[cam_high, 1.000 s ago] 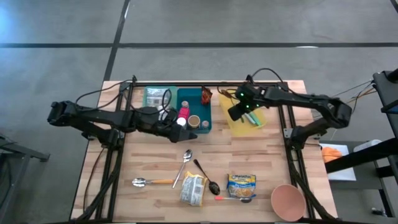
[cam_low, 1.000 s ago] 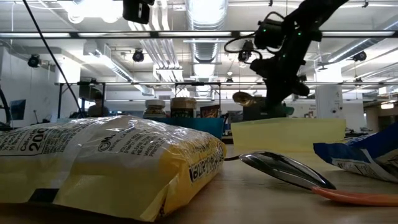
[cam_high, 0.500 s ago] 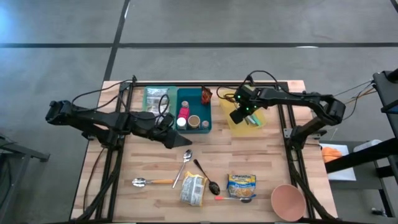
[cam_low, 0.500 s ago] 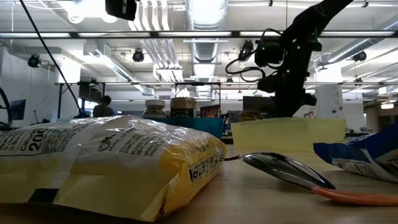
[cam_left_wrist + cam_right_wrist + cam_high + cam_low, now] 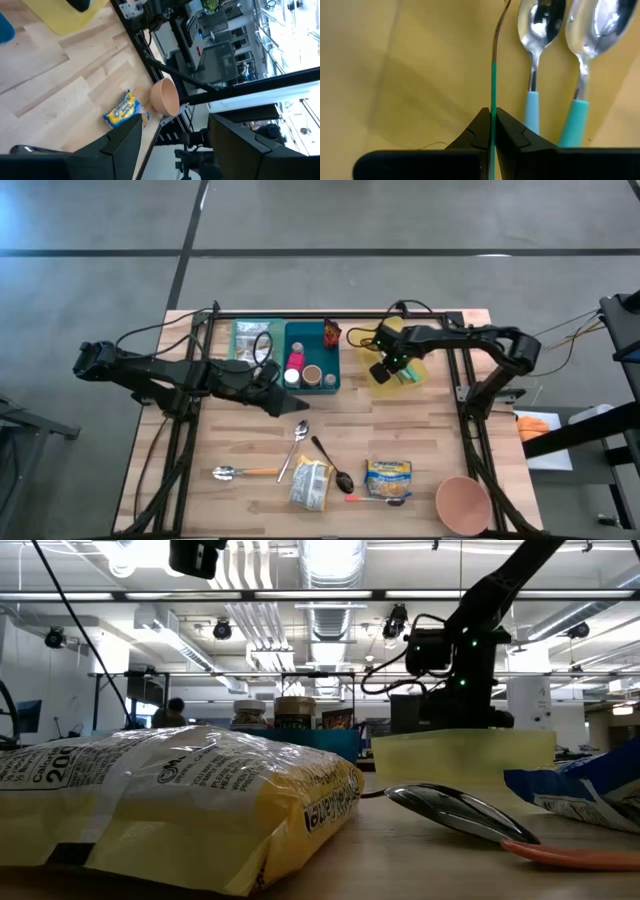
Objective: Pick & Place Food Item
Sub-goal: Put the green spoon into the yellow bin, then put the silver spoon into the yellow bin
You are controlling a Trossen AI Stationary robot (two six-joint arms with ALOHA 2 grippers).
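A: Where is the right gripper [image 5: 491, 131]?
B: Down in the yellow tray [image 5: 392, 372], fingers clamped on a thin green-handled utensil [image 5: 493, 75], beside two spoons [image 5: 537, 60].

A: And the left gripper [image 5: 272, 402]?
B: Parted, holding nothing, well left of the tray. The blue food packet [image 5: 388, 477] lies in front of the tray, near the pink bowl [image 5: 462, 502].

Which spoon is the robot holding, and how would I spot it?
Look at the yellow tray at the back right of the wooden table, where the right gripper points down into it. Three teal-handled spoons are there. The held spoon is pinched shut between the fingers and seen edge-on, like a thin line, while the two neighbour spoons lie flat with their shiny bowls showing.
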